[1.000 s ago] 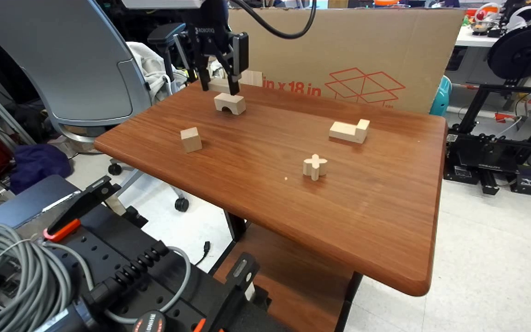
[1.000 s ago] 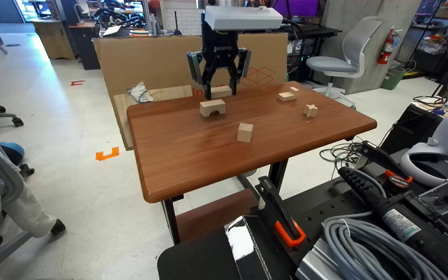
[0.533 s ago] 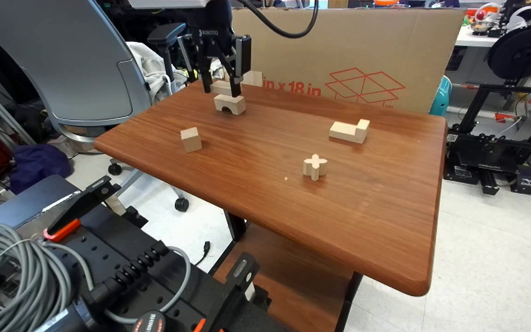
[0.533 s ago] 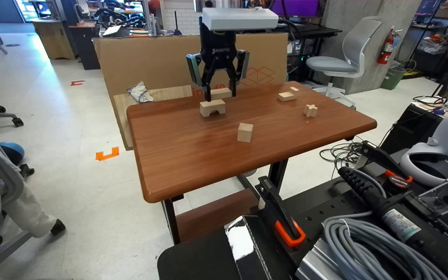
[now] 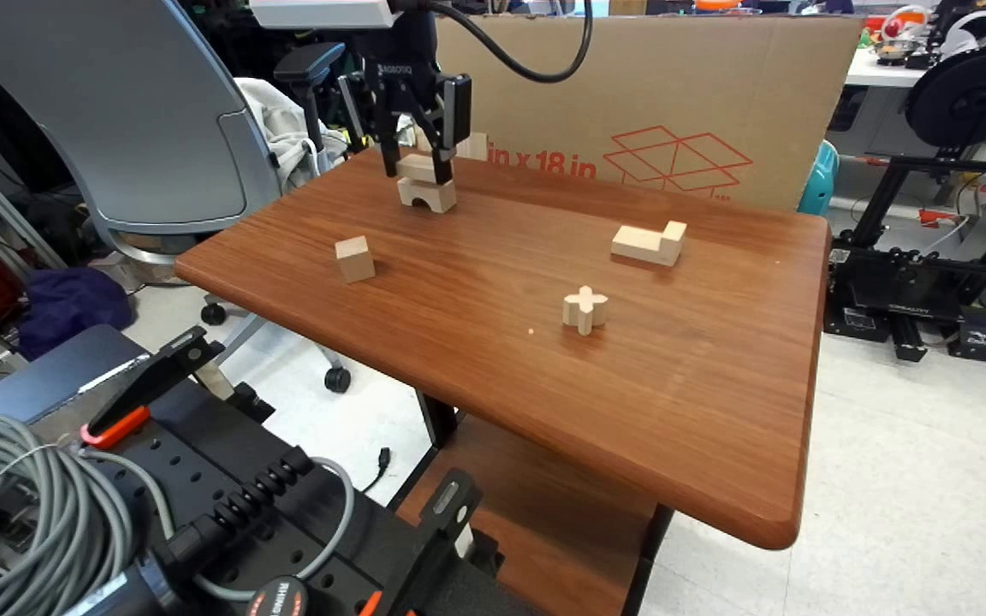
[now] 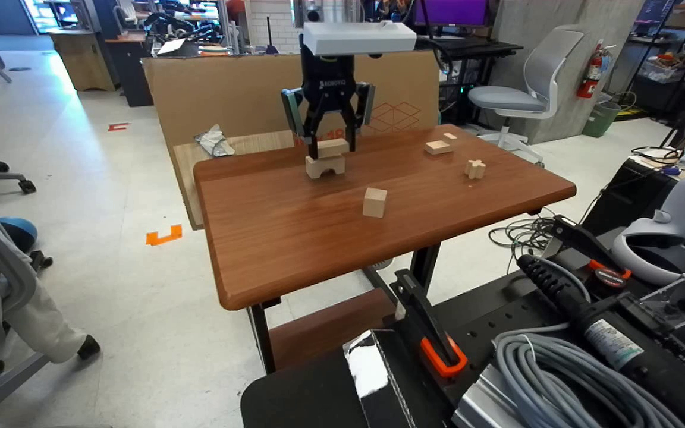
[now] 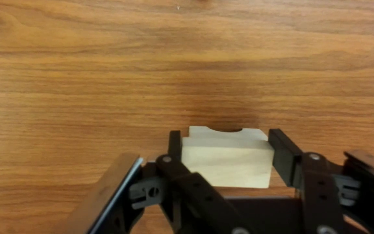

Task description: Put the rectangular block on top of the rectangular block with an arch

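Note:
The rectangular block (image 5: 416, 168) is plain pale wood, held level between my fingertips. It also shows in an exterior view (image 6: 332, 147) and in the wrist view (image 7: 229, 165). My gripper (image 5: 416, 174) is shut on its two ends; the fingers also show in the wrist view (image 7: 227, 146). The rectangular block with an arch (image 6: 326, 161) stands on the table directly below, arch opening down. In the wrist view its arched side (image 7: 200, 132) shows past the held block's edge. The held block is on or just above its top; I cannot tell if they touch.
On the wooden table (image 5: 493, 342) a pale cube (image 5: 355, 260) stands nearer an exterior camera. A cross-shaped piece (image 5: 585, 310), another oblong block (image 5: 640, 245) and a small upright piece (image 5: 674, 236) lie further along. A cardboard sheet (image 5: 561, 94) stands behind the table.
My gripper has come down with the rectangular block and shifted slightly until the block lines up over the arch block. The other blocks have not moved.

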You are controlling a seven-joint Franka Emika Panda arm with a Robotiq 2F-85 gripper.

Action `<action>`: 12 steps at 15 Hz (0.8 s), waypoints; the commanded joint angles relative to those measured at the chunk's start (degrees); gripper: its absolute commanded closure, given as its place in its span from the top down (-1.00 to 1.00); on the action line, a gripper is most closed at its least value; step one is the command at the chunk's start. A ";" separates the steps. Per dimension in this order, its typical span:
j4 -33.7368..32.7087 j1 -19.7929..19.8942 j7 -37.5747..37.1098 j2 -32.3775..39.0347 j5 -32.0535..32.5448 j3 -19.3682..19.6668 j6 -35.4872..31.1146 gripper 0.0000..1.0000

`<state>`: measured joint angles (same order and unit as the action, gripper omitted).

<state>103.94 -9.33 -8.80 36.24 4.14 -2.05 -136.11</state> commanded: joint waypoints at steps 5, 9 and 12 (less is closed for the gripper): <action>-3.39 -0.77 0.11 2.45 0.22 0.17 1.77 0.88; 0.35 0.04 1.76 -1.34 -0.33 -0.59 0.70 1.00; 7.76 1.09 2.60 -9.28 -1.76 -1.45 0.55 1.00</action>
<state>103.50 -9.56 -8.09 35.99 3.93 -2.31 -136.11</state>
